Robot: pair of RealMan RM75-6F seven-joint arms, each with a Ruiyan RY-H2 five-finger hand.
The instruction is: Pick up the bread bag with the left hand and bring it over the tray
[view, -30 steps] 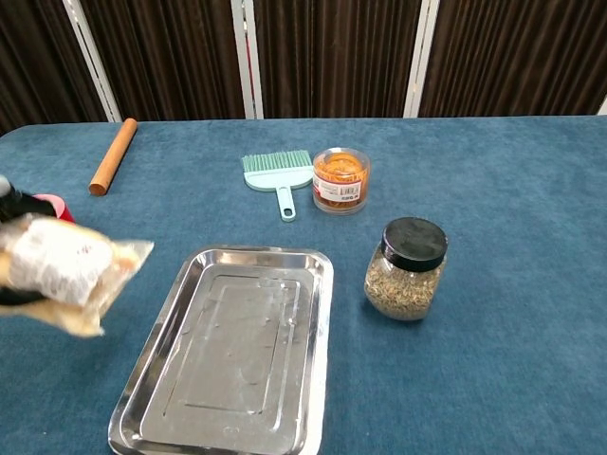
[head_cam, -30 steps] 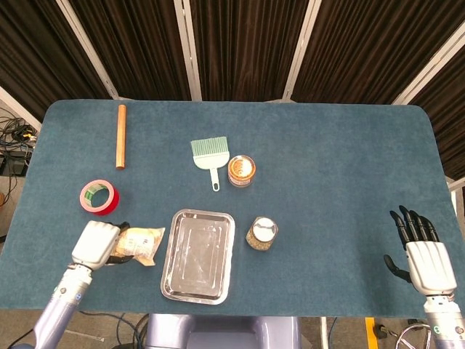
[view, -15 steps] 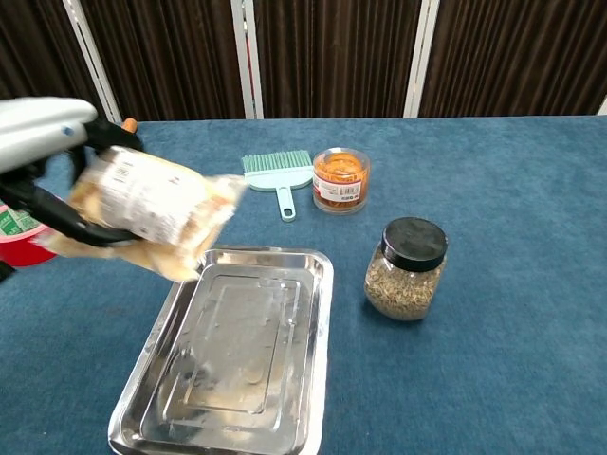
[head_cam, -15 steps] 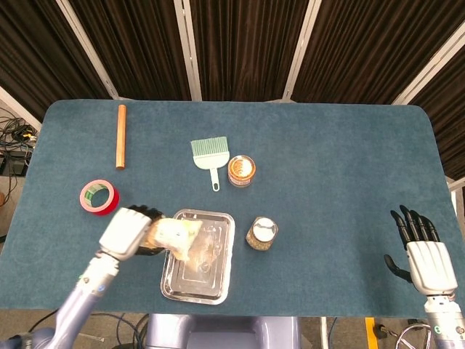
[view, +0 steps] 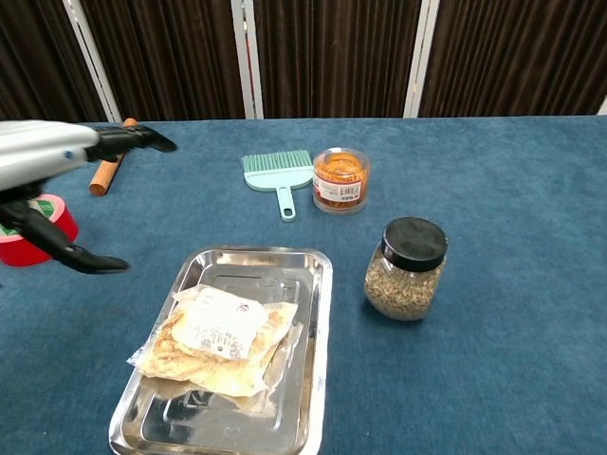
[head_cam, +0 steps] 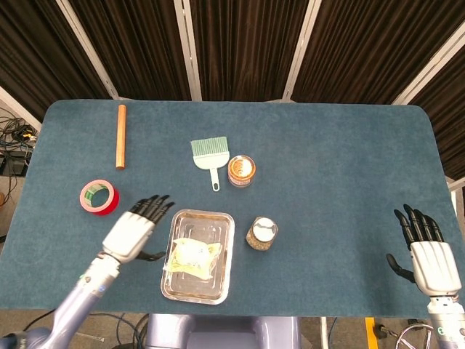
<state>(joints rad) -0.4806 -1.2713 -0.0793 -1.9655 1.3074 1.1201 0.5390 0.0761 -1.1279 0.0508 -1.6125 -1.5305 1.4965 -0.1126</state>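
The bread bag lies flat in the steel tray, a clear packet with a white label, toward the tray's left and near side. My left hand hovers just left of the tray, above the table, fingers spread and holding nothing. My right hand stays at the far right near the table's front edge, fingers apart and empty; the chest view does not show it.
A dark-lidded jar of grains stands right of the tray. Behind it are an orange-filled jar and a green brush. A red tape roll and a wooden rod lie at left.
My left hand carried the bread bag rightward over the tray, then let go; the bag now lies in the tray and the fingers have spread. My right hand barely moved.
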